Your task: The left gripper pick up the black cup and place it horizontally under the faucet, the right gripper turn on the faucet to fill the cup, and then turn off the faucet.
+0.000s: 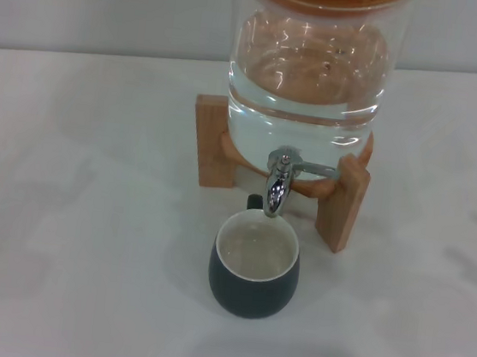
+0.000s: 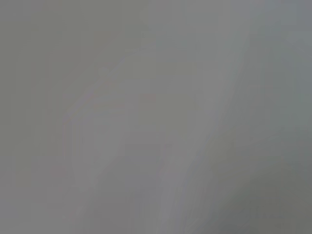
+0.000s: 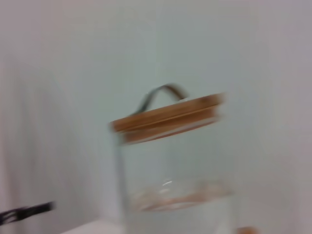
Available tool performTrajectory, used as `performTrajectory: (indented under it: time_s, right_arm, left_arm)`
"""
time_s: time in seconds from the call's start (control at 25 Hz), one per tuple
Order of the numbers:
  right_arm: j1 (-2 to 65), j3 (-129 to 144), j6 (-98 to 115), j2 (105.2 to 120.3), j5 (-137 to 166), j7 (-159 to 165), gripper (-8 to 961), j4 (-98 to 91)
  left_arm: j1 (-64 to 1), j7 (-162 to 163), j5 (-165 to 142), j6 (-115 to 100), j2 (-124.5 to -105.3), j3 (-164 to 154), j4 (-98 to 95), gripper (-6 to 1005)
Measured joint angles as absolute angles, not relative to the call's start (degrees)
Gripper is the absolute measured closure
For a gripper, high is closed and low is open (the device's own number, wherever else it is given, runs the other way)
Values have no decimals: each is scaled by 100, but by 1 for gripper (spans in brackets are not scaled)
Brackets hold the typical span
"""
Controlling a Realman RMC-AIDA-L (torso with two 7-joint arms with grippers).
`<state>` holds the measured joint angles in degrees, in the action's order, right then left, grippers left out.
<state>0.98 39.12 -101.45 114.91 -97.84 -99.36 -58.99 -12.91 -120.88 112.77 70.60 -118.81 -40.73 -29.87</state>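
At the centre of the head view, slightly low, the squat dark grey-green cup [image 1: 254, 266] with a cream-white inside stands upright on the white table [image 1: 71, 211], its mouth open upward and its small loop handle at the far side. The spout of the shiny chrome faucet [image 1: 279, 181] points down right above the cup's far rim, with the lever handle reaching toward the right of the frame. The faucet is fitted to a large clear glass dispenser [image 1: 312, 66] holding water, set on a wooden stand [image 1: 343, 203] in the upper middle. Neither arm shows in the head view, but both claws are open and point roughly sideways, above the table's height. The left wrist view shows only blurred grey. The right wrist view shows the dispenser's wooden lid [image 3: 168, 118] and its dark loop handle [image 3: 161, 95], blurred.
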Motion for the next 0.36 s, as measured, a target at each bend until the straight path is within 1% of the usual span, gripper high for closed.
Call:
performTrajectory:
  time_s: [0.36]
  right_arm:
    - [172,1929,-10082,11493,-10039,-11605,127,-3638]
  left_arm:
    - [-1294,-12450,11768,7025,-11900,-4069,-2840,141]
